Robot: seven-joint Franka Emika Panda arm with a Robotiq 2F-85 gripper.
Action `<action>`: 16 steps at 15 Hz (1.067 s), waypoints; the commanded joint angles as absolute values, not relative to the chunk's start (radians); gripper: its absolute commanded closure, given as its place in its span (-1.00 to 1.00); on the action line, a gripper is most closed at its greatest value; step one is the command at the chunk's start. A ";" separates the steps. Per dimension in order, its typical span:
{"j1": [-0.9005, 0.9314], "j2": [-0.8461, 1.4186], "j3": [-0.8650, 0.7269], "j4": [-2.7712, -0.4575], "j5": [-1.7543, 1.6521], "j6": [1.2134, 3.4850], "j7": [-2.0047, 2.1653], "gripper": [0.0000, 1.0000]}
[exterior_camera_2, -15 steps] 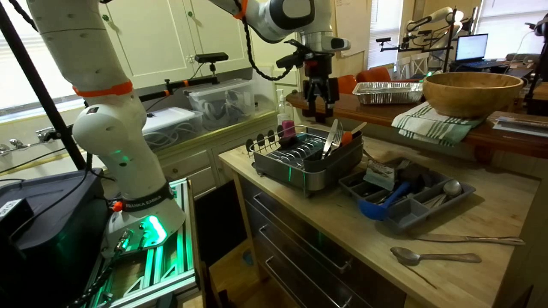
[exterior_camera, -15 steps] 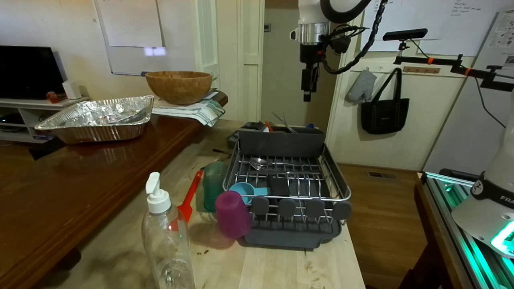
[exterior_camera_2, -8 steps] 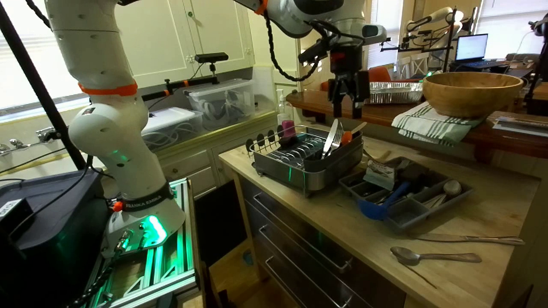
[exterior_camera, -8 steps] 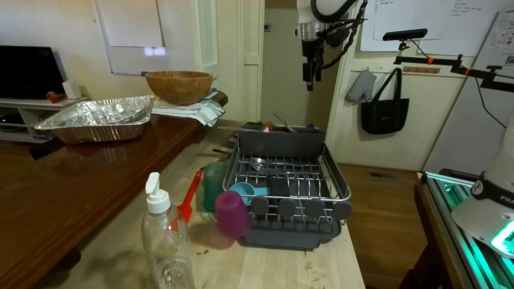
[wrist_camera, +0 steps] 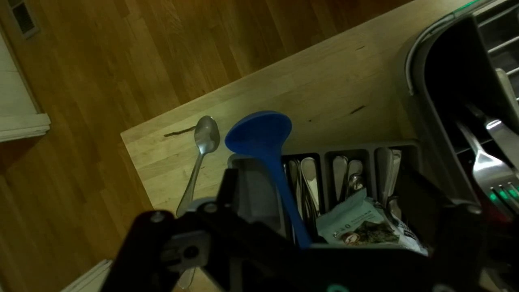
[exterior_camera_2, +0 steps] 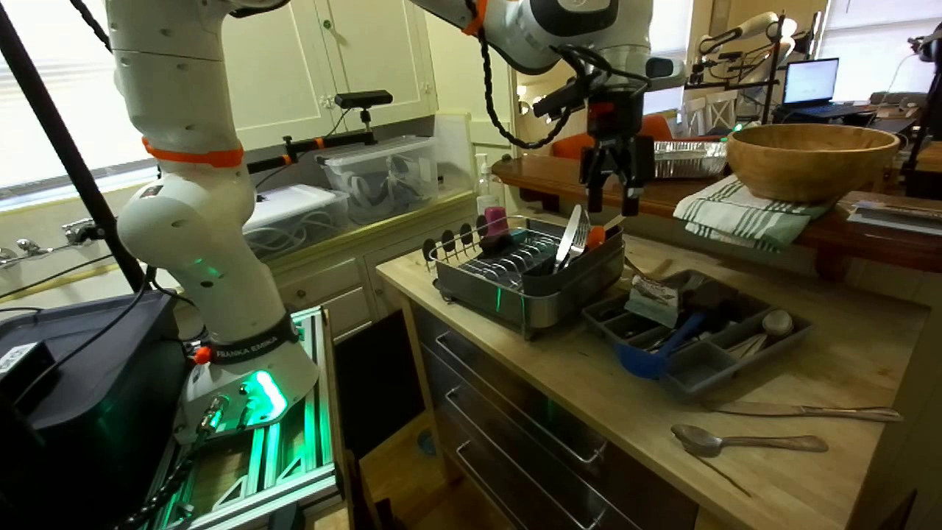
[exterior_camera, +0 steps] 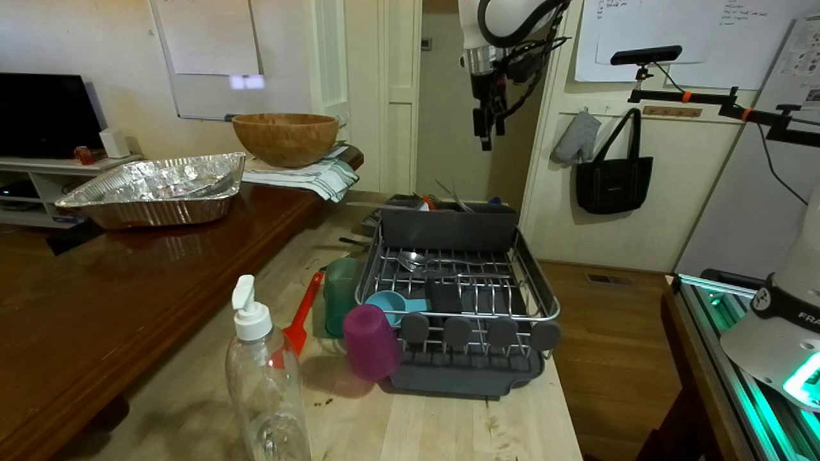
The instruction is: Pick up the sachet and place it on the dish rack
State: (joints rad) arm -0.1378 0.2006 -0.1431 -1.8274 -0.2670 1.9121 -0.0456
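The sachet is a pale green packet with a food picture (wrist_camera: pixel 361 223) in the wrist view, its lower part hidden behind the gripper. It lies on the cutlery in a grey tray and also shows in an exterior view (exterior_camera_2: pixel 653 303). The dark grey dish rack (exterior_camera: pixel 448 230) stands on the wooden counter beside the tray, also in an exterior view (exterior_camera_2: pixel 500 305). My gripper (exterior_camera_2: pixel 612 202) is open and empty, pointing down, well above the tray and rack. It shows beyond the rack in an exterior view (exterior_camera: pixel 492 139). In the wrist view the fingers stand apart on either side of the sachet.
A blue ladle (wrist_camera: pixel 263 138) lies across the cutlery tray (exterior_camera_2: pixel 706 368). A knife and fork (exterior_camera_2: pixel 570 239) stand up in the rack's near holder. A spoon (exterior_camera_2: pixel 769 442) and knife (exterior_camera_2: pixel 809 411) lie on the counter. A raised wooden counter holds a bowl (exterior_camera_2: pixel 809 162) and foil tray (exterior_camera_2: pixel 690 160).
The arm has swung my gripper from over the rack towards the cutlery tray, turning a little. Over the last half second it has come slightly lower. The gripper stays open; the sachet has not moved.
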 commanded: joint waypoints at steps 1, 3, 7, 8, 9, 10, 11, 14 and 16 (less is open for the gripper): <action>-0.157 0.341 -0.144 -1.713 -0.247 1.883 -0.118 -1.00; -0.172 0.412 -0.135 -1.660 -0.234 1.885 -0.200 -1.00; -0.185 0.507 -0.100 -1.593 -0.240 1.857 -0.411 -1.00; -0.177 0.527 -0.095 -1.585 -0.256 1.846 -0.434 -1.00; -0.166 0.545 -0.096 -1.579 -0.277 1.832 -0.434 -1.00; -0.166 0.554 -0.094 -1.567 -0.273 1.812 -0.428 -1.00; -0.174 0.515 -0.094 -1.618 -0.259 1.867 -0.402 -1.00; -0.168 0.541 -0.089 -1.595 -0.262 1.844 -0.410 -1.00; -0.161 0.556 -0.092 -1.582 -0.288 1.846 -0.423 -1.00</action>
